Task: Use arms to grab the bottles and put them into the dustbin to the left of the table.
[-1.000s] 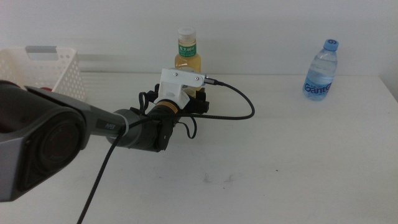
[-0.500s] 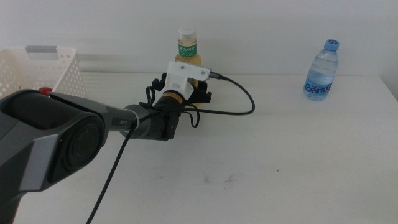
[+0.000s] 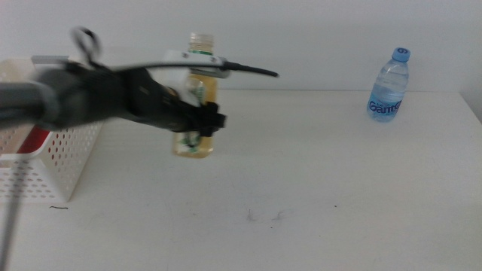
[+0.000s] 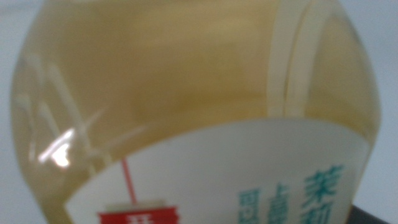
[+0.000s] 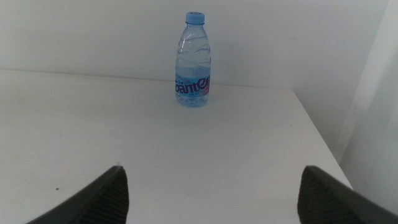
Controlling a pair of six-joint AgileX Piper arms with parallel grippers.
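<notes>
Tea bottle [image 3: 193,120] held above the desk [image 3: 316,188] by the left gripper [image 3: 203,120].
The jaws are closed around the amber bottle's body, which is carried clear of the desk, just right of the white dustbin [image 3: 53,162] at the left edge; something red is seen inside the dustbin. The right gripper [image 5: 211,193] is held low over the desk's right side, jaws spread wide and empty. 1 water bottle [image 3: 389,85] stands upright at the far right.
</notes>
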